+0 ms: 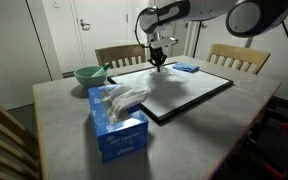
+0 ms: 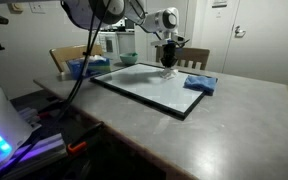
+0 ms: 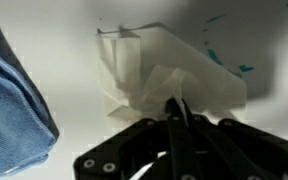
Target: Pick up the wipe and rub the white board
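The white board (image 1: 184, 95) lies flat on the table, black-framed, and shows in both exterior views (image 2: 144, 88). My gripper (image 1: 159, 62) is down at its far edge, also seen in an exterior view (image 2: 168, 70). In the wrist view the fingers (image 3: 174, 108) are shut on the wipe (image 3: 154, 70), a crumpled white tissue pressed on the board (image 3: 264, 50) next to blue pen marks (image 3: 219, 55).
A folded blue cloth (image 3: 14, 100) lies on the board near the gripper (image 2: 200, 84) (image 1: 186, 68). A blue tissue box (image 1: 117, 125) stands at the table's front. A green bowl (image 1: 88, 74) sits at the back. Wooden chairs (image 1: 239, 57) ring the table.
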Motion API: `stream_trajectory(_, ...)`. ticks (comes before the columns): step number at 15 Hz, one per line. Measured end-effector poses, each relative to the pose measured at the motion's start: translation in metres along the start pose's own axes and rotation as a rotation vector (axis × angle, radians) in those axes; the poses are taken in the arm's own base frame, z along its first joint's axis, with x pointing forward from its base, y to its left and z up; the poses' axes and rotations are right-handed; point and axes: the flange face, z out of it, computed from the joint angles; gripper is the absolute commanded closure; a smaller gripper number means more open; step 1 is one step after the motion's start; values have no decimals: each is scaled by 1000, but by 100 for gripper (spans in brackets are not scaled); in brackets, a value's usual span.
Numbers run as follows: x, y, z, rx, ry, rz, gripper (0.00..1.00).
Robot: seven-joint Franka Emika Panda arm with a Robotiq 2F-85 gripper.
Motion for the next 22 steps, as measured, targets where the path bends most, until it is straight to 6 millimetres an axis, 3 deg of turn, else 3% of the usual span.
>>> stream_trajectory(6, -16, -62, -10, 126, -5, -195, 100)
stream_trajectory(8, -19, -71, -11, 138, -10, -212, 100)
stream_trajectory(22, -8, -33, -1, 325, -89, 24, 100)
